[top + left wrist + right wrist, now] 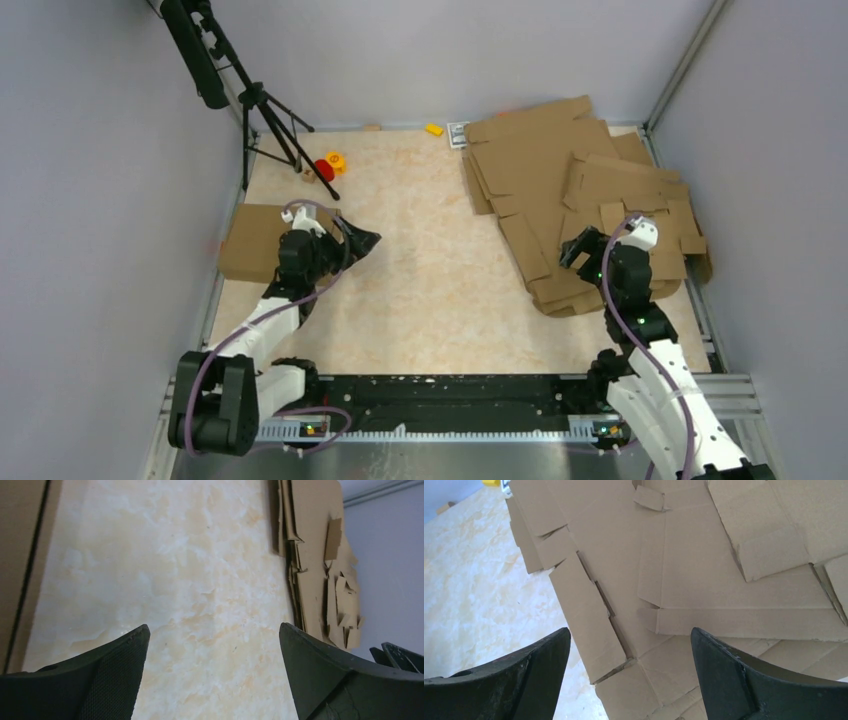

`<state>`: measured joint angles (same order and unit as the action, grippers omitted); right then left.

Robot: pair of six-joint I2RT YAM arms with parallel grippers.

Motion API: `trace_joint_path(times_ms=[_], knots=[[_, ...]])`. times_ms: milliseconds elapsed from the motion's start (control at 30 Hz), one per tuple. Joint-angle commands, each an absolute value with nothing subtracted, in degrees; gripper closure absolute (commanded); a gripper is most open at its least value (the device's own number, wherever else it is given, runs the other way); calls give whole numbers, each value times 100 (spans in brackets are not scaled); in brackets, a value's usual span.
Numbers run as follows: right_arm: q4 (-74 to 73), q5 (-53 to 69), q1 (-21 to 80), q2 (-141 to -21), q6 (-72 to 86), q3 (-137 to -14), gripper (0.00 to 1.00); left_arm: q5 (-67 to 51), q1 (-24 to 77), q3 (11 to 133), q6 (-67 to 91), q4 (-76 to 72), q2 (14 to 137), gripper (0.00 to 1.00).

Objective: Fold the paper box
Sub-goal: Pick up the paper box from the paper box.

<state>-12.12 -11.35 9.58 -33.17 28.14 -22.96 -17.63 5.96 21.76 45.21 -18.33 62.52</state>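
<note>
In top view only, tripod (pixel 265 110); left end effector (pixel 362 240), right end effector (pixel 572 252) over paper box (pixel 545 165): gaping, empty.

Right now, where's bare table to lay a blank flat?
Free: the wide middle of the table, between the left gripper and the stack of cardboard blanks. Crowded: the right side under that stack, the left edge by the brown box, the far-left corner around the tripod.

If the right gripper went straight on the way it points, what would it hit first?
The cardboard pile: the right gripper, jaws open, points down onto its flat sheets with nothing between. Which sheet comes first is unclear.
</note>
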Motion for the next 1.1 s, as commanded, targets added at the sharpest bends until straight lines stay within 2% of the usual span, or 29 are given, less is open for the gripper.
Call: trace_joint_path(times_ms=[0, 200, 400, 700, 967, 1067], knots=[[-1283, -1205, 969, -3252, 2777, -2697, 11, -2255, 719, 2288, 4327, -2538, 6126, 1], [-973, -829, 968, -3251, 2540, -2593, 12, -2006, 1328, 2353, 3822, -2655, 6057, 1], [-1068, -1192, 971, -3519, 2428, -2866, 12, -1638, 1977, 2317, 3390, -2729, 5840, 1], [-1174, -2030, 961, -5300, 2179, -3729, 12, -2217, 2211, 2250, 3186, -3290, 6029, 1], [-1349, -3770, 932, -6613, 1792, -4431, 12, -2334, 2315, 2315, 3199, -3313, 6078, 1], [-1351, -3745, 769, -6853, 1912, -4482, 13, -2319, 2318, 2312, 3199, -3296, 6073, 1]])
